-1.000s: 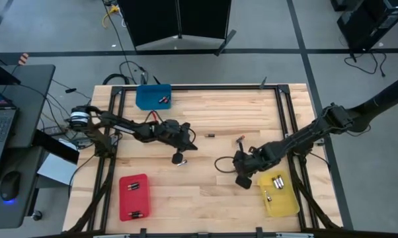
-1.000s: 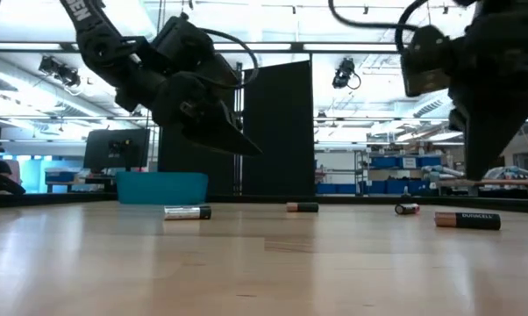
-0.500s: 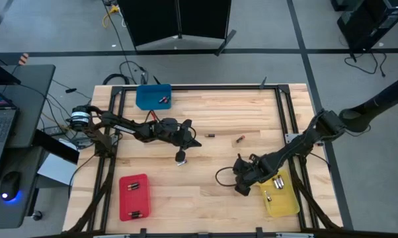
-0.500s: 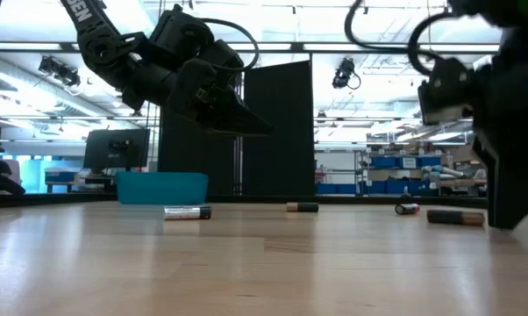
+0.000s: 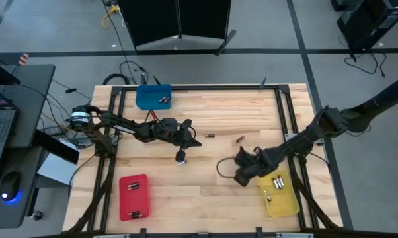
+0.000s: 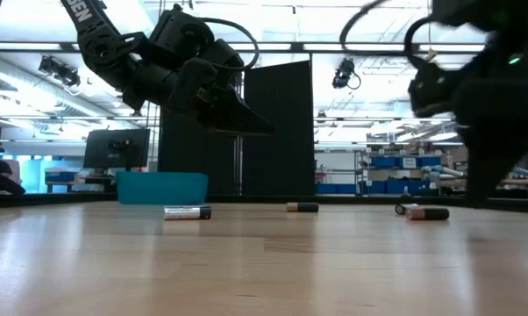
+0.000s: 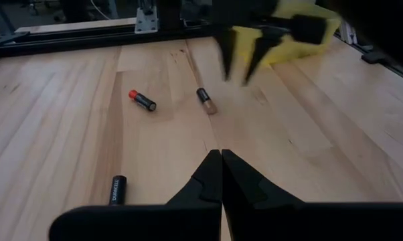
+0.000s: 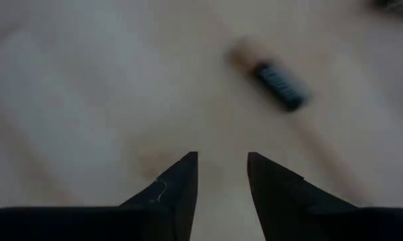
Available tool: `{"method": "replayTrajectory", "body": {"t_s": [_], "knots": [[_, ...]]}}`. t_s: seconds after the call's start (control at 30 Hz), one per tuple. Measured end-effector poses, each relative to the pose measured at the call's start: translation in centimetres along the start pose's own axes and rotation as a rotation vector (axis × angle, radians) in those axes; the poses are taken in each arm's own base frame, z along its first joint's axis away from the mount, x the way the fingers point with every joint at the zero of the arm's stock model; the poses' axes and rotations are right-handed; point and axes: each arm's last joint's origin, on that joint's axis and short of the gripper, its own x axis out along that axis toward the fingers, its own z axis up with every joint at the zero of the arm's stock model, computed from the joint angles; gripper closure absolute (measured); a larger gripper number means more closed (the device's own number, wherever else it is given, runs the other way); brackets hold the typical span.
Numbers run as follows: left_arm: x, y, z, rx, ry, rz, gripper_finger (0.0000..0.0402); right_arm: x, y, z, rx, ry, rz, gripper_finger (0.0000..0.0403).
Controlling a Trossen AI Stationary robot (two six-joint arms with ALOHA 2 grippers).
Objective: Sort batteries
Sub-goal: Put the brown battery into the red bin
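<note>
Several batteries lie loose on the wooden table: one [image 5: 210,135] at mid-table, one with a red tip [image 5: 239,139] to its right, and one [image 5: 179,158] below my left gripper. My left gripper [image 5: 189,141] hovers shut above the table's middle, its fingers [image 7: 220,175] empty. My right gripper [image 5: 242,173] is low over the table beside the yellow tray [image 5: 288,201]. It is open [image 8: 221,167], and a black-and-copper battery [image 8: 272,75] lies on the wood ahead of its fingertips. The same battery [image 7: 205,100] shows in the left wrist view.
A blue tray [image 5: 146,99] at the far left, a red tray [image 5: 124,198] at the near left and the yellow tray at the near right each hold batteries. A black frame [image 5: 285,112] borders the table. Bare wood lies between the trays.
My right gripper has lowered slightly and opened partway beside the yellow tray. The black-and-copper battery near it has shifted along the table toward the middle. My left gripper has risen slightly and tipped more level, staying shut.
</note>
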Motion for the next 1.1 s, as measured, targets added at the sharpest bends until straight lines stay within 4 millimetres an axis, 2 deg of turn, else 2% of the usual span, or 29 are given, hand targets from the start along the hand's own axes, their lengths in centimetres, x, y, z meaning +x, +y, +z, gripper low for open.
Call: {"method": "replayTrajectory", "body": {"t_s": [0.07,0.27,0.53,0.67,0.9,1.0,1.1], "knots": [[0.0,0.0,0.0,-0.003,0.001,0.000,0.0396,0.0,-0.8,0.6,-0.046,0.001,-0.043,0.0251],[0.0,0.0,0.0,-0.005,0.004,-0.001,0.0396,0.4,-1.6,2.4,-0.331,-0.014,-0.061,0.0226],[0.0,0.0,-0.1,-0.002,0.011,-0.001,0.0396,0.9,-2.8,4.5,-0.497,-0.024,-0.071,0.0218],[0.0,0.0,-0.2,-0.004,0.019,-0.002,0.0396,1.3,-3.4,5.2,-0.520,-0.005,-0.048,0.0220],[0.0,0.0,-0.2,-0.004,0.020,-0.002,0.0396,3.2,-4.8,4.6,-0.485,0.021,-0.010,0.0230],[0.0,0.0,-0.2,-0.005,0.020,-0.002,0.0396,3.4,-4.9,4.5,-0.445,0.028,0.000,0.0249],[0.0,0.0,-0.2,-0.008,0.019,-0.002,0.0396,3.4,-4.8,4.6,-0.428,0.019,0.017,0.0289]]}}
